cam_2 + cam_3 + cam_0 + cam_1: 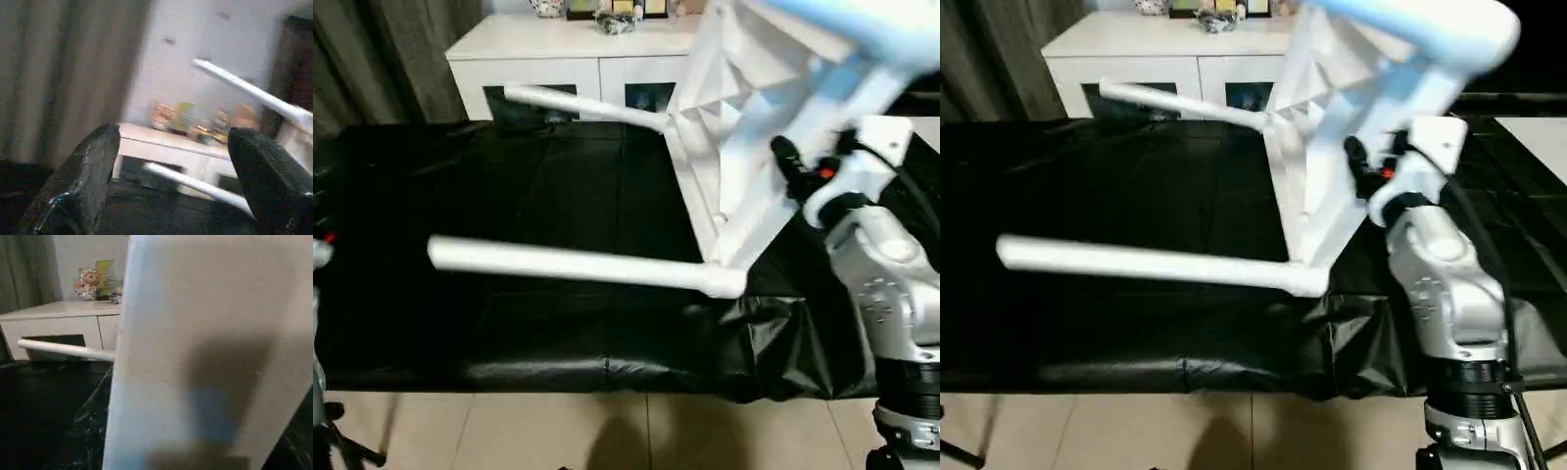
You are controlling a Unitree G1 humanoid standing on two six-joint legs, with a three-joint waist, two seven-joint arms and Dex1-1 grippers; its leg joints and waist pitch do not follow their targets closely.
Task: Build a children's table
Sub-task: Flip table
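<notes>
1. Black sheeting (pixel 548 196) covers the work surface before me, with pale floor tiles (pixel 607 431) below its near edge, grey curtains at far left and a white cabinet (pixel 568 59) with glass doors behind, small ornaments on its top.
2. At the left, my left gripper (pixel 171 181) stands wide open and empty; between its two black fingers (pixel 88 171) I see the cabinet and two white legs (pixel 195 183) further off, so this hand is well apart from the work.
3. Across the middle, the children's table (pixel 734 127) is tipped on its side, its ribbed underside facing left. Two screwed-in legs point left over the sheeting, their long axes nearly level: the near leg (pixel 568 262) low over the sheet, the far leg (pixel 578 103) up by the cabinet front.
4. A third leg (pixel 1420 108) slants up to the left above my right gripper.
5. At the right, my right gripper (pixel 1363 162) is against the tabletop's edge. Its fingers are half open, and I think they are clamped on the top, though the contact itself is hidden; the wrist camera looks straight onto the white slab (pixel 205 352).
6. The right arm is plainly the nearer one and carries the table; the leg tips lie toward my free left hand.
7. No containers are on the sheet.
</notes>
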